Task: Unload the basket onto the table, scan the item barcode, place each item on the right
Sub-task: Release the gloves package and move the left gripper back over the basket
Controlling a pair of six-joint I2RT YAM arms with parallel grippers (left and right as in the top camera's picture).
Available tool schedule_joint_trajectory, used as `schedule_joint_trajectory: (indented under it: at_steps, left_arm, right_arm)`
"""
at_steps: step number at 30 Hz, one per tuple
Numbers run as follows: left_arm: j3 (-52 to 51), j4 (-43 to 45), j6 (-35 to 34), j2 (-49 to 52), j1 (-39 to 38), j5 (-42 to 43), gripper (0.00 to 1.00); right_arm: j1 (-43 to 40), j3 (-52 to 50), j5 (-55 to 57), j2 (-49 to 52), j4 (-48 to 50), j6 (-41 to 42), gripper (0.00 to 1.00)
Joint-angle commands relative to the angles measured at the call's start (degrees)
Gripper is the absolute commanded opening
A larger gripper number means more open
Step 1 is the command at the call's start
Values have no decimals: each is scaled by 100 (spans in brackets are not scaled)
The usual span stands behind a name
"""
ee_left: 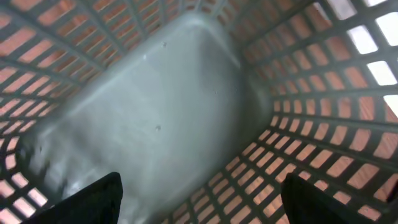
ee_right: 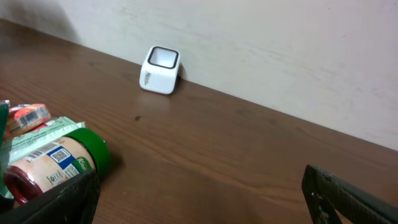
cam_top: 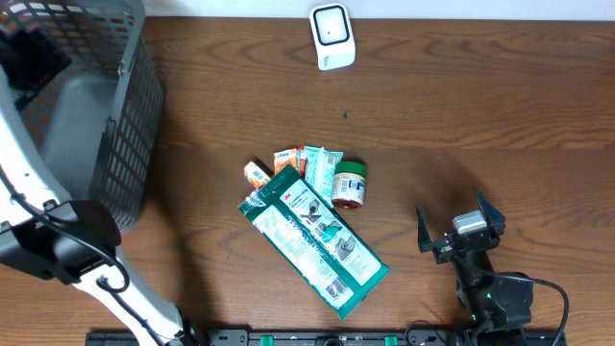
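Looking down from overhead, the jar (cam_top: 349, 185) and green packet (cam_top: 312, 235) lie on the bench (cam_top: 500, 115), well apart from the scanner (cam_top: 332, 37); the right tool (cam_top: 449, 204) stands wide, empty. Left wrist: the left tool (ee_left: 204, 183) gapes empty inside the basket (ee_left: 298, 124). Right wrist: the jar's barcode shows; fetching an item for the scanner seems next.

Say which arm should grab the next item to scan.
Right, probably. The right gripper hangs open beside the pile, with the jar in its wrist view. The left gripper is inside the basket, away from it.
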Motion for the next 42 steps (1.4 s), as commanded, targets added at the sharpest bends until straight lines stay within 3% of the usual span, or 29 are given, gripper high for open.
schedule_joint_trajectory:
  at_steps: [1,10,11,42]
  left_arm:
    - [98,-254,4,-216,157,227,82]
    - [96,-472,-98,-339,186,225,83]
    - [96,-470,-96,-337,181,225,98]
    - [96,-470,-92,-337,181,223,98]
  right_arm:
    - [92,-7,35,-13,-22,72,99]
    - [92,-7,35,-13,-22,72,99]
    - [92,-7,35,-13,-22,72,99]
    - [92,-7,35,-13,-22,72,99]
